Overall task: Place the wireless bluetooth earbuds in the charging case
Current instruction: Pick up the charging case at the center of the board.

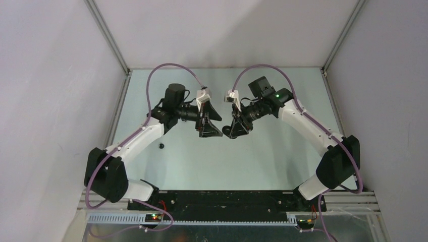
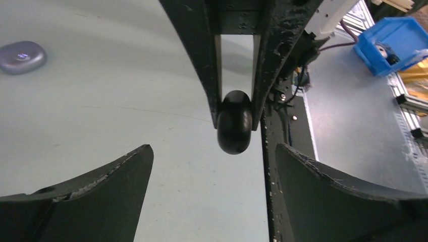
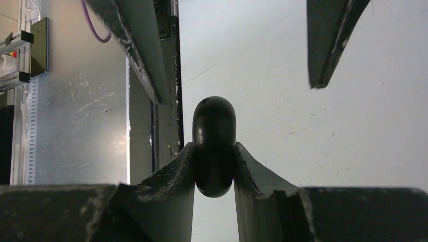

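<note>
My right gripper [image 3: 214, 147] is shut on a black oval charging case [image 3: 214, 141], held on edge above the pale table. The left wrist view shows the same case [image 2: 234, 123] pinched between the right fingers, just beyond my left gripper [image 2: 213, 154]. The left gripper is open and holds nothing; its fingers [image 3: 328, 45] stand wide on either side of the case's far end. From above, the two grippers meet nose to nose mid-table, left gripper [image 1: 211, 126], right gripper [image 1: 232, 130]. One tiny black earbud [image 1: 161, 146] lies on the table beside the left arm.
A pale purple oval case [image 2: 22, 56] lies closed on the table off to the left gripper's far left. A blue bin [image 2: 391, 43] sits beyond the table's near edge. White walls enclose the table on three sides.
</note>
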`<action>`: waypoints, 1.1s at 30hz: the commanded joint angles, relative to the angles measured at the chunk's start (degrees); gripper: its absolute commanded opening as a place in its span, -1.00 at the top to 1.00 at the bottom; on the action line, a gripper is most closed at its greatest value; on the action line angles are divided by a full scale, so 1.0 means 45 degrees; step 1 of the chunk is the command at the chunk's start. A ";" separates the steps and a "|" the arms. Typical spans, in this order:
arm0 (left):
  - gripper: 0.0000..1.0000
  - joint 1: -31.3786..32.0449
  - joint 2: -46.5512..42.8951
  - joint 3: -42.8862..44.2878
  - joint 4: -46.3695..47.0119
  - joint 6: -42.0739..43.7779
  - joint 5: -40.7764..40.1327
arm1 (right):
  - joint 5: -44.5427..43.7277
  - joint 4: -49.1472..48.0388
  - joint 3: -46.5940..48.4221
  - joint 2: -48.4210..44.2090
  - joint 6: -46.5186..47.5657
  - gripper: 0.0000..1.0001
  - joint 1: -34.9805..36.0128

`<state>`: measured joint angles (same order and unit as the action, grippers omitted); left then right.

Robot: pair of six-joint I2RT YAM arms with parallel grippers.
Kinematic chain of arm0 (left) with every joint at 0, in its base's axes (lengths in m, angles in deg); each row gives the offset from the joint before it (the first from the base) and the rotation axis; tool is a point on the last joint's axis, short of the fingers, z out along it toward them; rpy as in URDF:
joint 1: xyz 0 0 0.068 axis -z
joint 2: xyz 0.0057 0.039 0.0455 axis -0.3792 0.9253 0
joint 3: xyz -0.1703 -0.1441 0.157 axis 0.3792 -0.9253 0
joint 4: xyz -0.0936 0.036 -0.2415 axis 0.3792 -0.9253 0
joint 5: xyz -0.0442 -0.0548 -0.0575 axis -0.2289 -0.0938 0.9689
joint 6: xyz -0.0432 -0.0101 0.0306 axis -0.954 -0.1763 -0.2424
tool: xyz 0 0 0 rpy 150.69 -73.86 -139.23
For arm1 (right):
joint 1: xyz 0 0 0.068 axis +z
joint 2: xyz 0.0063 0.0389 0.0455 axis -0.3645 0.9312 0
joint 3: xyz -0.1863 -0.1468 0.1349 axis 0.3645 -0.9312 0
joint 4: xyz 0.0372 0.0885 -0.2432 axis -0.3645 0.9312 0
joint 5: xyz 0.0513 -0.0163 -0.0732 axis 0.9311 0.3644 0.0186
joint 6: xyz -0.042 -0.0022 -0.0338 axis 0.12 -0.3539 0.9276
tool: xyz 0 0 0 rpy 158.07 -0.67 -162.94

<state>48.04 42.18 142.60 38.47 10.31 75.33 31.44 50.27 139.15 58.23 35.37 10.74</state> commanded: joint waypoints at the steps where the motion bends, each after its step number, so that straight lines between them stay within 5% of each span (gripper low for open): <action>1: -0.91 0.0516 0.0197 0.0387 -0.0712 0.0785 0.0474 | 0.0531 0.0188 0.0347 -0.0075 0.0257 0.44 0.0081; 18: -0.37 0.0990 0.0242 0.0552 -0.0783 0.0638 0.0621 | 0.0005 0.0106 0.0323 0.0331 0.0220 0.44 0.0645; 27: 0.16 0.1024 0.0232 0.0560 -0.0969 0.0767 0.0574 | -0.0109 -0.0129 0.0329 0.0251 -0.0012 0.44 0.0586; 33: -0.11 0.1070 0.0288 0.0641 -0.1158 0.0884 0.0526 | -0.0241 -0.0436 0.0224 0.0113 -0.0265 0.44 0.0377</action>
<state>52.17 43.71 142.62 33.66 12.97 76.62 30.18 50.38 139.15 59.89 35.22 13.04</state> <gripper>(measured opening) 0.537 0.333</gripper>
